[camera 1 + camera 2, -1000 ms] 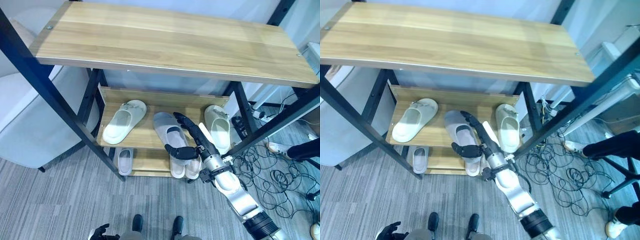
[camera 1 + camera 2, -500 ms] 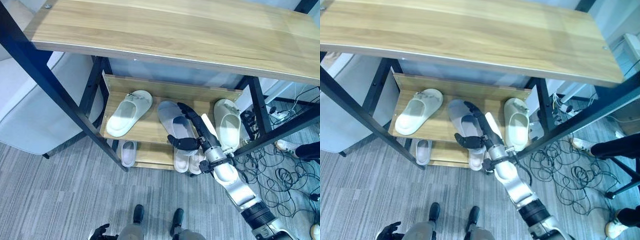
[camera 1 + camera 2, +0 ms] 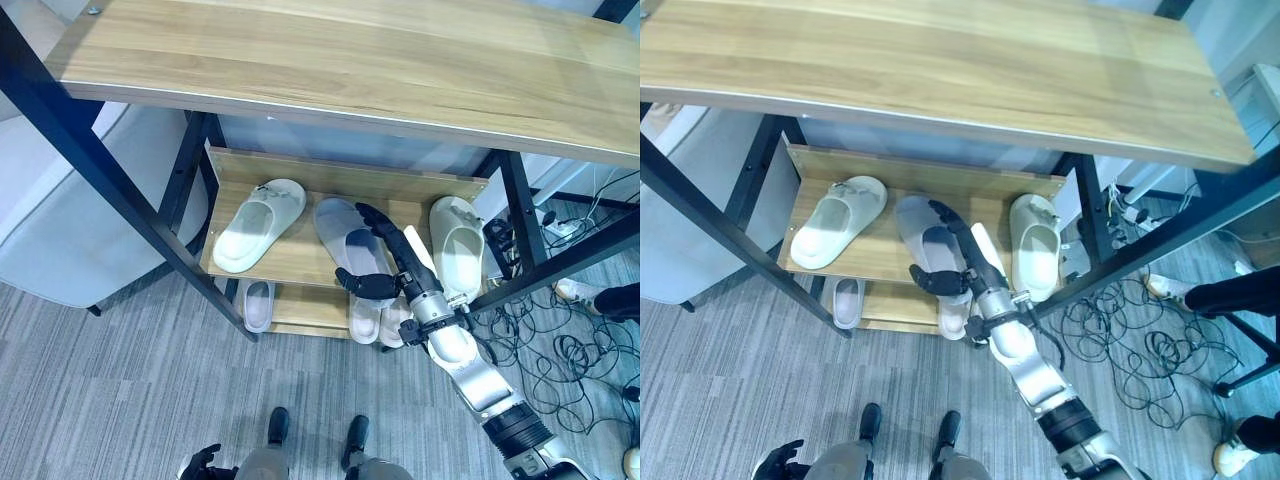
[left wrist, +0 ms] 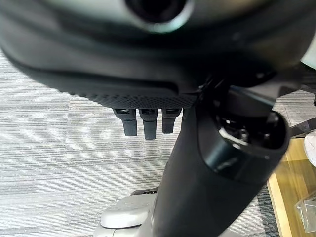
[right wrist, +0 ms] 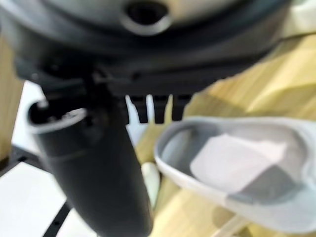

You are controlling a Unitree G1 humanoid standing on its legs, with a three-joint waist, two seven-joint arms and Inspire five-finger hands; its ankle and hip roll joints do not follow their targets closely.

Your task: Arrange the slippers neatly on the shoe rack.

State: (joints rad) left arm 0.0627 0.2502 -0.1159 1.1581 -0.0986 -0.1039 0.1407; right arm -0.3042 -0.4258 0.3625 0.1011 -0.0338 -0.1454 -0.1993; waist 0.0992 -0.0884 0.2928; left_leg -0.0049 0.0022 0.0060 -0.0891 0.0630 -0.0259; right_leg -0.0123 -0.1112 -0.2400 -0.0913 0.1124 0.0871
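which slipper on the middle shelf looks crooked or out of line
The cream slipper at the left lies clearly slanted, toe toward the middle, while the cream slipper at the right sits straight. The grey slipper between them also angles slightly, with the right hand on it.

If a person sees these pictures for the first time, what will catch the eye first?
The eye goes first to the right hand, its fingers straight over the grey slipper in the middle of the rack's middle shelf. A cream slipper lies tilted to the left of it and another cream slipper to the right. The big bare top shelf spans above them.
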